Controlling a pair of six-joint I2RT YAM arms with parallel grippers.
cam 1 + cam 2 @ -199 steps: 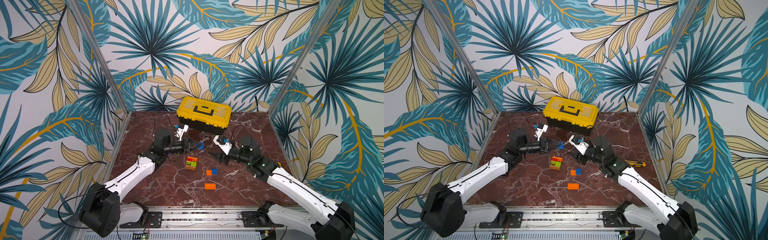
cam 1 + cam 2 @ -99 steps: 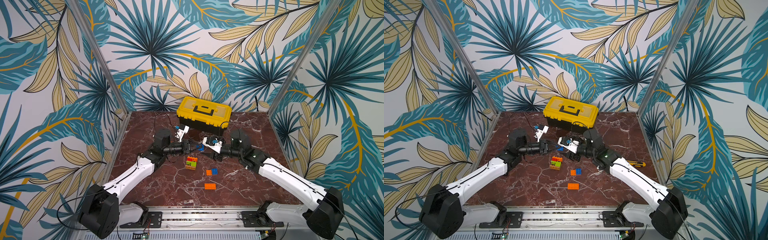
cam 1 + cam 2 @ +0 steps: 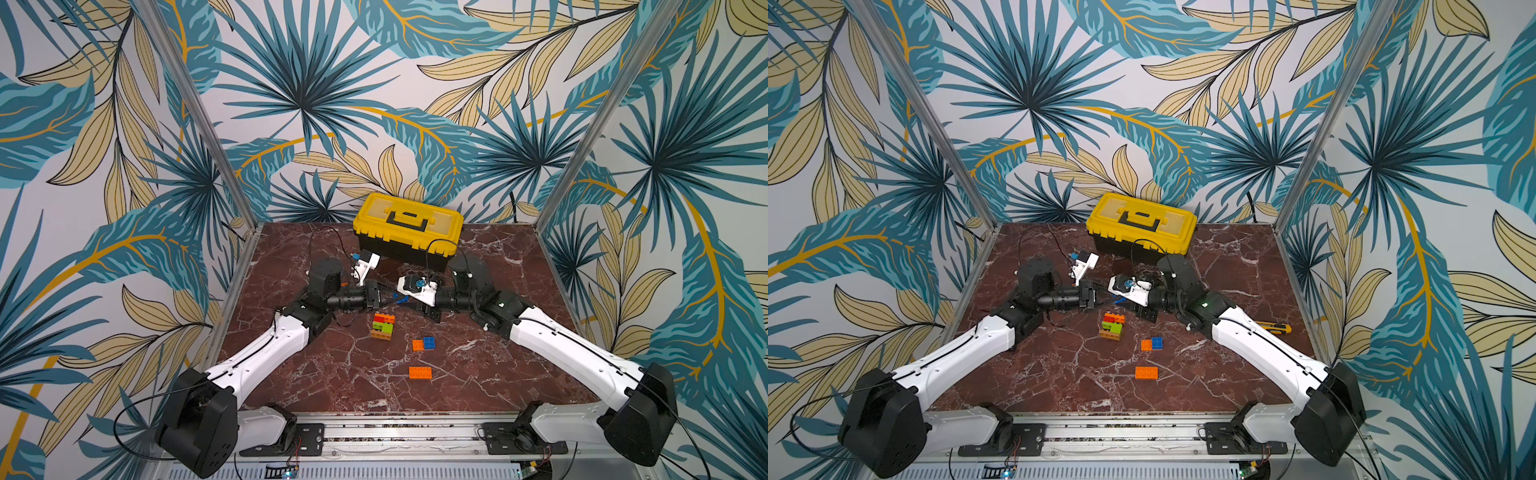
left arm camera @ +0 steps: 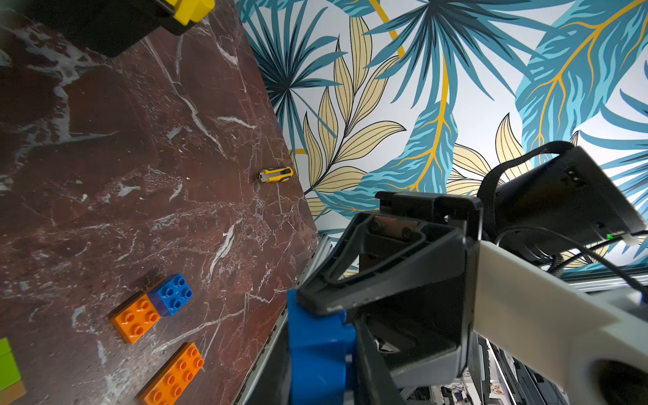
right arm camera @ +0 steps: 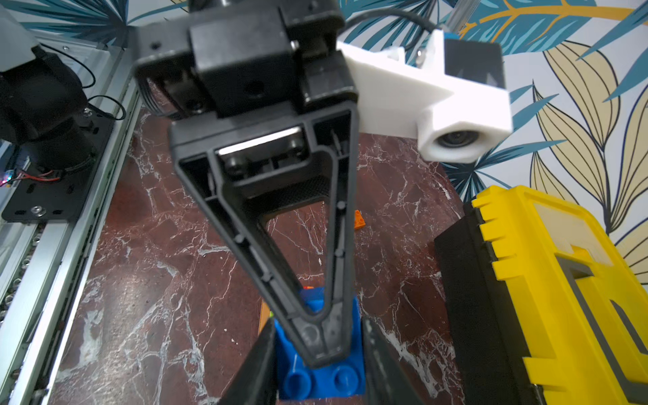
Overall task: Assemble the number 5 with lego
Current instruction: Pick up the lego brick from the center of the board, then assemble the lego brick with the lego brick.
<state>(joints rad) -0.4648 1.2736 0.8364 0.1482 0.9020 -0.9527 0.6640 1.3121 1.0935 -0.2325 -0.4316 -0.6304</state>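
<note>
My two grippers meet nose to nose over the middle of the table, both shut on one small blue lego brick (image 3: 400, 298) (image 3: 1119, 298) held in the air. The left gripper (image 3: 390, 296) (image 4: 319, 378) grips it from one side. The right gripper (image 3: 409, 299) (image 5: 319, 382) clamps its other faces, studs showing between the jaws. Just below stands a stack of red, orange, lime green and tan bricks (image 3: 383, 324) (image 3: 1112, 326). An orange square joined to a blue one (image 3: 424, 343) (image 4: 154, 308) lies nearer the front. An orange oblong (image 3: 419, 372) (image 4: 171, 375) lies beyond that.
A yellow-and-black toolbox (image 3: 407, 228) (image 5: 547, 280) stands at the back, close behind both wrists. A yellow utility knife (image 3: 1273, 329) (image 4: 276, 174) lies by the right wall. A small orange brick (image 5: 359, 220) sits on the table behind the left gripper.
My right arm has swung in from the right to the left gripper and shut its open jaws on the blue brick. The left arm has held still.
</note>
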